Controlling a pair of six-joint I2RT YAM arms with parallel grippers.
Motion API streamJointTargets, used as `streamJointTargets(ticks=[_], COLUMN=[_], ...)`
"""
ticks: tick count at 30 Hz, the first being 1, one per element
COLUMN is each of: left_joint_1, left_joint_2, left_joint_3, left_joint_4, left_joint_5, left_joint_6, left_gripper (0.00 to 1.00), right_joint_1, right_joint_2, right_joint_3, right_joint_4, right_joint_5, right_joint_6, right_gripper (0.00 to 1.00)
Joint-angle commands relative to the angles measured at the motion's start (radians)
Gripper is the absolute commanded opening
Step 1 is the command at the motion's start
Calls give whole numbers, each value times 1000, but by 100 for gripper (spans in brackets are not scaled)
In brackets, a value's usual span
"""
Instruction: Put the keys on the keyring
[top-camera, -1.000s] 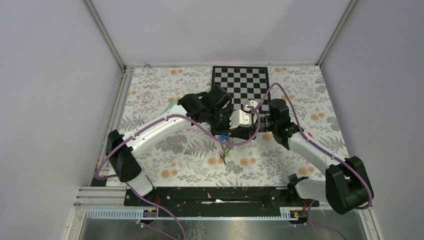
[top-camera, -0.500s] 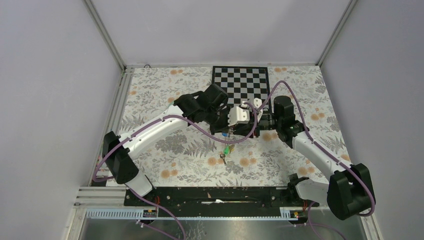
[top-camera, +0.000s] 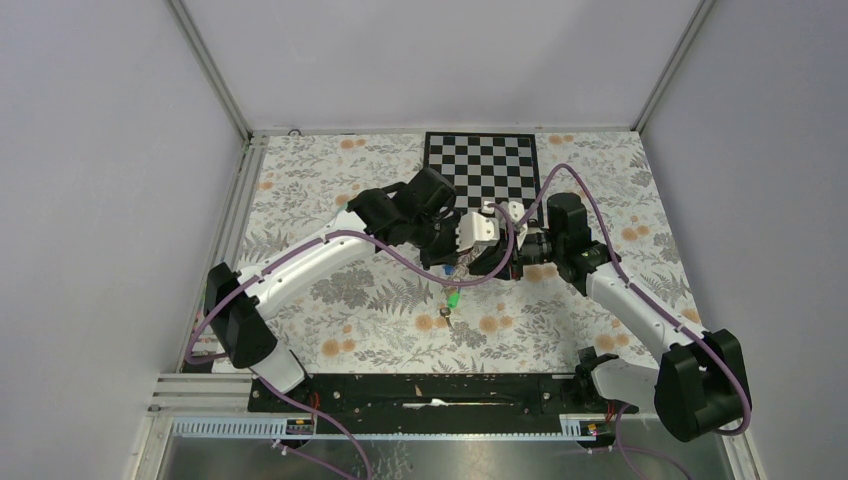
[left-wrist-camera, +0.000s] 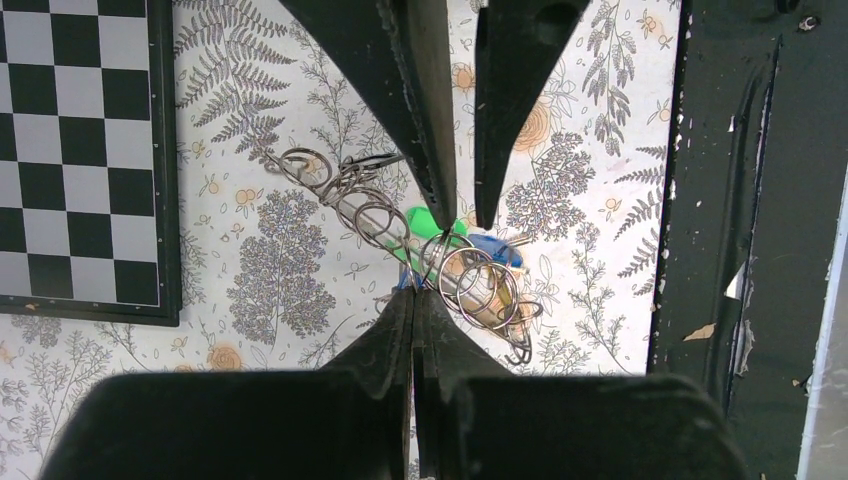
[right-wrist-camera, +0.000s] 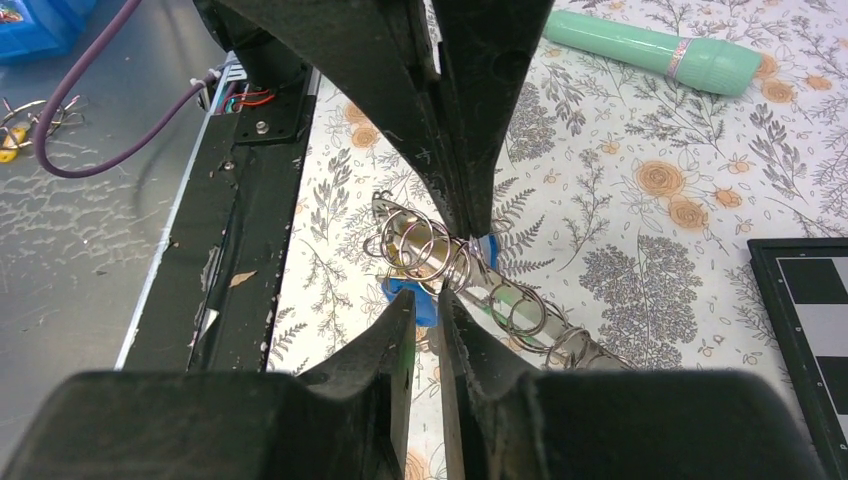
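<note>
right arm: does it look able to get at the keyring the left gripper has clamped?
Probably yes. The left gripper is shut on the keyring and presents its wire coils in the open. The right gripper, jaws slightly apart, sits nose to nose with those coils. Nothing stands between them.

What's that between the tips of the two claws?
The keyring, a coil of silvery wire loops, with a green key and a blue key close against it, clearest in the left wrist view.

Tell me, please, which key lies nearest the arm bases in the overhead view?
The gold-headed key; the green-headed key lies just beyond it, farther away.
</note>
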Motion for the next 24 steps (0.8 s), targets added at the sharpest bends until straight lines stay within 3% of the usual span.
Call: streamJointTargets(ticks=[1, 6, 16, 24], left_joint_1=[8, 8, 9, 10], left_joint_2=[-33, -20, -4, -22], left_joint_3=[13, 13, 21, -19], left_joint_4=[77, 86, 93, 95], left_joint_5=[6, 15, 29, 32], left_joint_6=[-39, -52, -73, -15], left_gripper=[0, 0, 0, 0], right_joint_1=[1, 4, 42, 4], right_joint_2=[-2, 9, 34, -36], right_joint_3=[20, -4, -13, 42], right_joint_4=[38, 146, 177, 39], right_joint_5=[-62, -72, -61, -28], right_joint_6=[3, 95, 114, 23], right_gripper=[21, 22, 21, 20])
